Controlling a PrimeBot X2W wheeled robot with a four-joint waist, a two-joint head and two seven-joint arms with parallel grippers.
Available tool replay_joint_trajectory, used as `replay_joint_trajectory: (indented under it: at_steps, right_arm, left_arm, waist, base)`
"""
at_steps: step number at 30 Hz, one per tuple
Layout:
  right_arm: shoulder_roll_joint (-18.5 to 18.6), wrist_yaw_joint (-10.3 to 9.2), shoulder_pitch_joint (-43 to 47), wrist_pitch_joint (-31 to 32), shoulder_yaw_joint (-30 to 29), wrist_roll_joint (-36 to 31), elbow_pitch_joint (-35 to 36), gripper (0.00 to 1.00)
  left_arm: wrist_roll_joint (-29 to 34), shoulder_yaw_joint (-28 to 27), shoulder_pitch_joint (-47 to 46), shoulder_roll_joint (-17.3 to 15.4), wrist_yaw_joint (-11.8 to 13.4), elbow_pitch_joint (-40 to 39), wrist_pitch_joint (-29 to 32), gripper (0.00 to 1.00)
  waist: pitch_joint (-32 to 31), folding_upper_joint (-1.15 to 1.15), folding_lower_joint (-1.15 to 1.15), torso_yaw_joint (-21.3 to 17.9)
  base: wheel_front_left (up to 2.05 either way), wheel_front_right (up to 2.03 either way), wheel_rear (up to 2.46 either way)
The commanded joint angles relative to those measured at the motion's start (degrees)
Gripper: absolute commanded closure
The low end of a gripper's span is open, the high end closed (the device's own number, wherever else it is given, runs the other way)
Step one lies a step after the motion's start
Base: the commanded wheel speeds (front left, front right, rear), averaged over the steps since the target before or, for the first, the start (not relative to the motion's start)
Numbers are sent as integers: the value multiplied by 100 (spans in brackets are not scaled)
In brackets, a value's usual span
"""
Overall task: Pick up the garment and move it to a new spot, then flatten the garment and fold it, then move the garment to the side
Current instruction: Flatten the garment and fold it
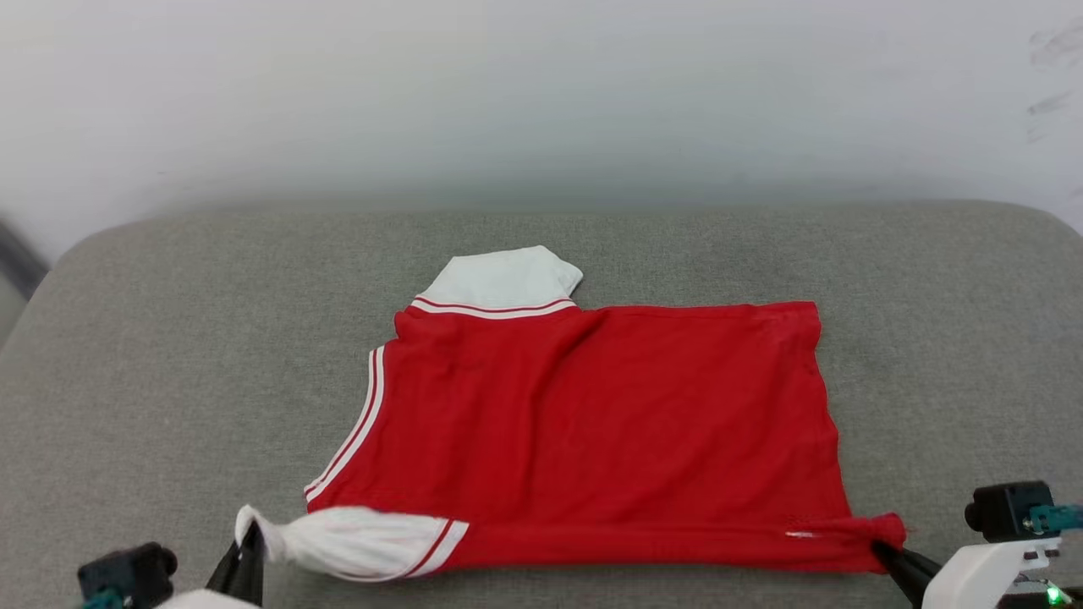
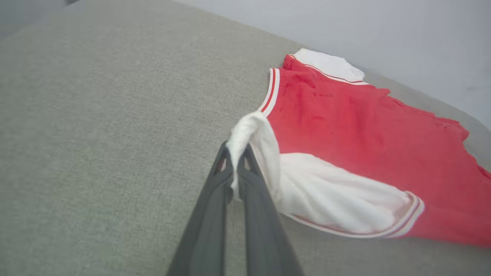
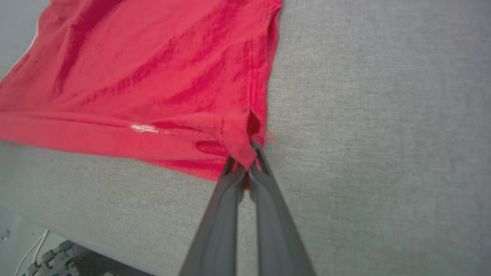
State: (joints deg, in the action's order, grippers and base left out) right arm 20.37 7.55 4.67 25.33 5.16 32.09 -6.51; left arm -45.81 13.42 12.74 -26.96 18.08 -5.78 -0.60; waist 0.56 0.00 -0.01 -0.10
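Garment [image 1: 592,414]: flat, desk [image 1: 169,338] centre. Left pincer [image 1: 248,541], 7 o'clock, pinching white sleeve [image 1: 355,541]; right pincer [image 1: 882,551], 5 o'clock, pinching hem corner [image 1: 884,529]. Risk: thin bites slip under uneven pull, fold skews.

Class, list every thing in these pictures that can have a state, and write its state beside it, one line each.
garment: lying mostly flat on the grey cushion, plain red side up
left hand: shut on the near white sleeve
right hand: shut on the near hem corner
far sleeve: flat, free
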Motion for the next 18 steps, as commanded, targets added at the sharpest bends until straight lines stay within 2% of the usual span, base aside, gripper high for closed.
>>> replay_joint_trajectory:
  at_steps: [1,5,9,18]
  right_arm:
    - [-53,-12,-136,99,-65,-106,61,100]
    - [-216,-9,-563,285,-114,-235,21,100]
    - [-173,-9,-1135,333,20,-311,-249,100]
    - [-65,-9,-2138,-151,285,-242,-1314,100]
  left_arm:
    - [76,42,-289,-33,-40,-18,38,100]
    - [191,284,-1091,104,-308,277,73,100]
    - [201,421,-1867,238,-615,839,52,100]
    - [193,569,-3026,688,-1141,2237,-362,100]
  waist:
    - [77,0,1,1]
    - [317,0,1,16]
    - [627,0,1,-1]
    - [1163,0,1,59]
  base:
    - [0,0,0]
    - [0,0,0]
    - [0,0,0]
    - [0,0,0]
